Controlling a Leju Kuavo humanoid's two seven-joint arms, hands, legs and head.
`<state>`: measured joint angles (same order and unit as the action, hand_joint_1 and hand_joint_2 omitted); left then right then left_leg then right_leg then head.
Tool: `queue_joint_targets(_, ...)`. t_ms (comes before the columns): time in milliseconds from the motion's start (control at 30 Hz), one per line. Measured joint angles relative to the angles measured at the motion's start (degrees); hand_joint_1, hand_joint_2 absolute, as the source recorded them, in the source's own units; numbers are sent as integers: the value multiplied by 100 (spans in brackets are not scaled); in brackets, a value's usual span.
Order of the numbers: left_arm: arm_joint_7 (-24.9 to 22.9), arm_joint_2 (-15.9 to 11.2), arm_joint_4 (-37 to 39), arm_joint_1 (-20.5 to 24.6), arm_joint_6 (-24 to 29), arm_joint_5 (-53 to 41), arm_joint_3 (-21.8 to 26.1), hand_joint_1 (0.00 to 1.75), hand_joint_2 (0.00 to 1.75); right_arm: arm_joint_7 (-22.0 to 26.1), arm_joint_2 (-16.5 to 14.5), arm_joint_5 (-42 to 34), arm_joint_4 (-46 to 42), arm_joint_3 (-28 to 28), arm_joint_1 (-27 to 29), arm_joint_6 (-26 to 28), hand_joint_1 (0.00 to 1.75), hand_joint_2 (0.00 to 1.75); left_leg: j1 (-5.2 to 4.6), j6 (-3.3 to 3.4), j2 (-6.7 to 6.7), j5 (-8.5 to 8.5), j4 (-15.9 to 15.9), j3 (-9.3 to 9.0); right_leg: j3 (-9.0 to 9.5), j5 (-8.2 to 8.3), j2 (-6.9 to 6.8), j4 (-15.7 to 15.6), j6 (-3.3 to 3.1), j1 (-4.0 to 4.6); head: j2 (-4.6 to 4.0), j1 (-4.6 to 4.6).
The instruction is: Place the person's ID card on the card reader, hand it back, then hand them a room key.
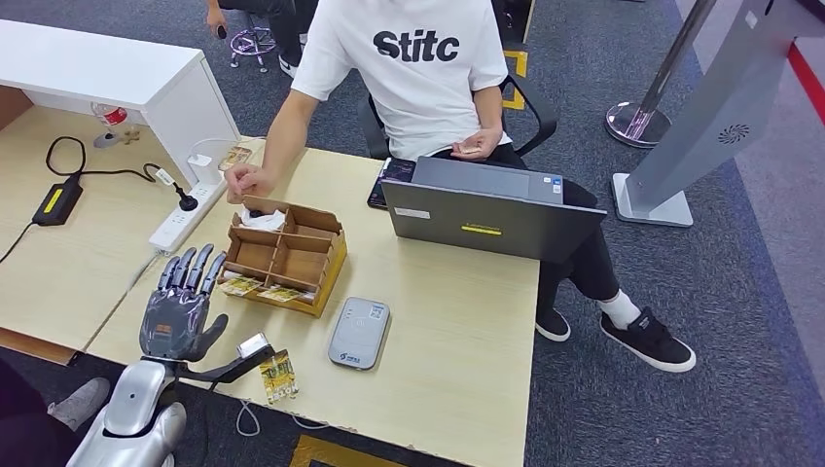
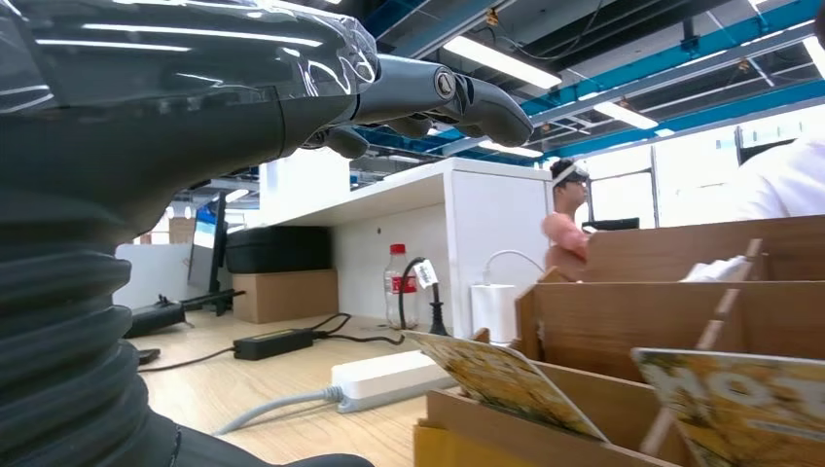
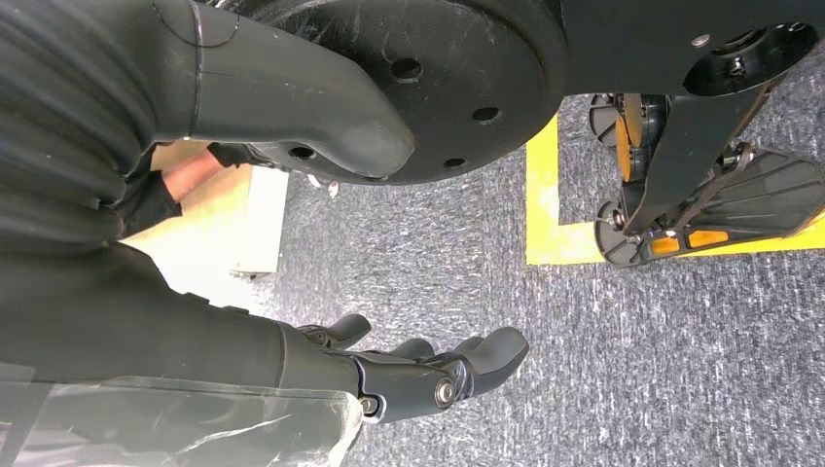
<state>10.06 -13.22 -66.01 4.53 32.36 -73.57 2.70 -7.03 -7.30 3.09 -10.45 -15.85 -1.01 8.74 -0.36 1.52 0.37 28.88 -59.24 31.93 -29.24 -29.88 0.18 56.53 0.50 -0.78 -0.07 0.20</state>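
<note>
the left robot hand point(image 1: 181, 304) hovers flat over the near left part of the wooden surface point(image 1: 457, 331), fingers straight and a little apart, thumb out to the side, holding nothing. its fingertips reach toward the near side of a brown cardboard organizer point(image 1: 285, 255) split into compartments; yellow-printed room key cards point(image 1: 255, 289) stand in its front slots. in the left wrist view those cards point(image 2: 508, 381) lean up out of the organizer point(image 2: 671, 292) just past the dark fingers point(image 2: 457, 97).

another yellow card point(image 1: 278, 376) lies flat near the surface's front edge, beside the robot hand's thumb. the grey card reader point(image 1: 359, 333) lies flat to the right of the organizer, apart from it, with nothing on top of it.

a person in a white t-shirt point(image 1: 409, 68) sits across the surface behind an open laptop point(image 1: 491, 216). one of the person's hands point(image 1: 248, 181) rests at the organizer's far corner; the other hand point(image 1: 477, 146), in the lap, holds a small card-like thing, too small to tell whether it is the id card.

a white power strip point(image 1: 182, 222) and a black adapter point(image 1: 58, 202) lie on the lower desk at left.

the right robot hand point(image 3: 418, 375) hangs over grey carpet point(image 3: 623, 360), fingers open and nearly straight, nothing in it.
</note>
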Motion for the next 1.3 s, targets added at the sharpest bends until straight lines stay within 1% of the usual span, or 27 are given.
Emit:
queue_joint_targets(300,25,143,-2,48,-62,-3,-197,0,175,-5,0,24,0,-6,0,8,0,175,0,0,0,0,0,0,-1,0,1,0,0,0,0,0)
queue_joint_targets(567,25,218,0,124,-104,-40,-325,0,175,-7,0,48,0,-8,-1,1,0,175,0,0,0,0,0,0,0,0,0,0,0,0,0,0)
queue_joint_targets(900,9,284,0,327,-181,-84,-482,0,175,-3,0,118,0,-8,-5,-7,0,175,0,0,0,0,0,0,0,1,2,0,0,0,0,0)
queue_joint_targets(1300,-27,384,27,429,-187,-99,-620,0,175,-19,0,141,0,-10,-6,-1,0,175,0,0,0,0,0,0,0,1,2,0,0,0,0,0)
